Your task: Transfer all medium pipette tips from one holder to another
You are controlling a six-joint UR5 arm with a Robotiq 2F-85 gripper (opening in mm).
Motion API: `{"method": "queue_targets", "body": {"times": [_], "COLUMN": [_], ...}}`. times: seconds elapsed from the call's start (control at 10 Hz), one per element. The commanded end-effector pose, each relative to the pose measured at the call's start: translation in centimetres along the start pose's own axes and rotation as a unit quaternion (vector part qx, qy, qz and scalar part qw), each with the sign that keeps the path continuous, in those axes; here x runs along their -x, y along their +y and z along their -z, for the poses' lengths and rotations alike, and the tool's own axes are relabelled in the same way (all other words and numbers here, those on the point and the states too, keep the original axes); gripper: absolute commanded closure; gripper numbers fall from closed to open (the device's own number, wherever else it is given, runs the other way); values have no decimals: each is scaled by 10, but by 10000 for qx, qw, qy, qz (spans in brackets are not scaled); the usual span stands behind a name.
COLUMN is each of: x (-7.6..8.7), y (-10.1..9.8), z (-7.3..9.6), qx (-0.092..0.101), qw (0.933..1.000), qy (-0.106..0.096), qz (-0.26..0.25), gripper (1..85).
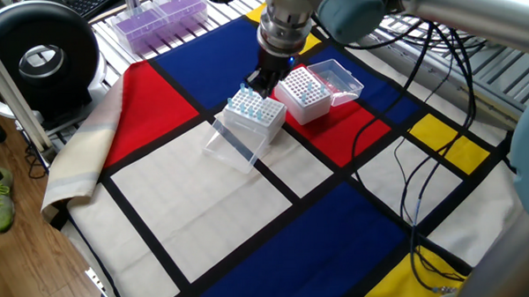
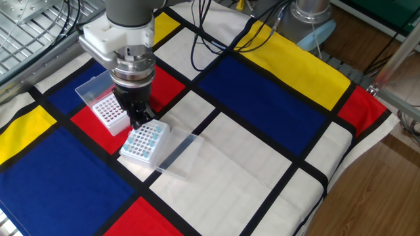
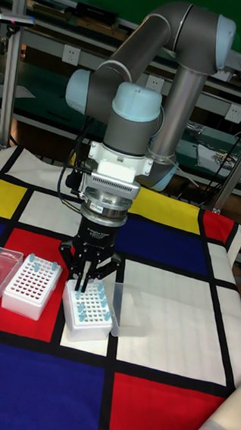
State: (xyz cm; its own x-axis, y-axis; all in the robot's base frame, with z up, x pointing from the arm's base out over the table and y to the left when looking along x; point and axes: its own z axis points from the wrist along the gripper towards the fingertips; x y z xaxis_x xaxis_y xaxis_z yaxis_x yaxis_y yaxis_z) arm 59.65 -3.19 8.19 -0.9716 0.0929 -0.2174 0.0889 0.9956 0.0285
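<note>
Noted from largest to smallest. Checked cloth [image 2: 262, 157] lay loose, so either rack could slide if nudged. Fuller tip rack [image 3: 87, 315] sat just beside the sparse rack [image 3: 32, 286], at its 3 o'clock in the tall view. Gripper [image 3: 88, 279] hung low over the fuller rack's far rows, fingers slightly parted; hold on anything could not be told. Medium pipette tips [image 1: 253, 108] stood scattered, but still a risk of clipping neighbours, dragging the rack, or dropping a tip.
</note>
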Motion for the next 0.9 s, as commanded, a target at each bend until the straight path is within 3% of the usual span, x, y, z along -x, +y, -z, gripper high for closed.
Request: {"method": "queue_targets", "body": {"times": [0.0,0.8], "x": [5,13], "y": [-1,1], "z": [16,58], "qx": [-47,-170], "qw": [9998,9986], "qy": [92,399], "qz": [-160,-287], "gripper": [847,847]}}
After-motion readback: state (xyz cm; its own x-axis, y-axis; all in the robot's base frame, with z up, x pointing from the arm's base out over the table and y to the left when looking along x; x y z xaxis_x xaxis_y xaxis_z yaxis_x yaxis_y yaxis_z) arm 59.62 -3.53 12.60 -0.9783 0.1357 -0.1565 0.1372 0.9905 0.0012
